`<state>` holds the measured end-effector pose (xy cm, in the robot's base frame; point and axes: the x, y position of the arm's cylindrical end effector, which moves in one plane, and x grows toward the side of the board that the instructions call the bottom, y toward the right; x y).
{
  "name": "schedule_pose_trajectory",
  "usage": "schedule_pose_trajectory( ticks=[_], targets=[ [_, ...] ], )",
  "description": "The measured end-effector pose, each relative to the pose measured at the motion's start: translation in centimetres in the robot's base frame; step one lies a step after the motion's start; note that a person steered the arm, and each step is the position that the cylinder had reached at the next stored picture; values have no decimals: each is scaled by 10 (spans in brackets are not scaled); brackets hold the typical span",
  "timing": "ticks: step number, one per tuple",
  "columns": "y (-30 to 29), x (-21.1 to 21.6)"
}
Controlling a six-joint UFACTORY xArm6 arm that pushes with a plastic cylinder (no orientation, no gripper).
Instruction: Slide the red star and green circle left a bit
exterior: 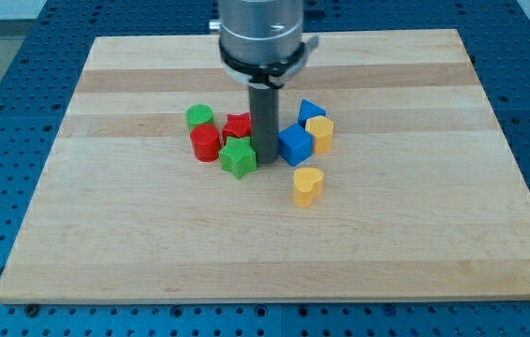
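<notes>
Pale wooden table [153, 243] with a blue pegboard surround [3, 56]. My tip [265, 155] is down in the cluster of blocks, at the lower end of the dark rod under the grey arm housing [259, 33]. No pincer is fitted on this rig, only the rod, so nothing is gripped.

Red star block [238, 125]: just left of the rod, touching or nearly touching it; partly hidden by the green star block [239, 157] in front. I cannot make out which way its points face, and it has no clear long axis. Green circle block [199, 116]: a short cylinder standing upright, flat face up, at the cluster's upper left, just above the red cylinder block [204, 143]. The green star sits just left of my tip, at the view's bottom side of the red star.

Right of the rod: blue cube block [295, 145] touching or nearly so, blue triangular block [310, 110] behind it, yellow block [320, 133] of unclear shape beside those. Yellow heart block [308, 185] lies apart, toward the view's bottom.
</notes>
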<state>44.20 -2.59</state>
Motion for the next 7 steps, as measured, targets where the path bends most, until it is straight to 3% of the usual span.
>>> schedule_pose_trajectory(
  ticks=[2, 5, 7],
  targets=[
    [-37, -25],
    [14, -44],
    [-9, -58]
  ],
)
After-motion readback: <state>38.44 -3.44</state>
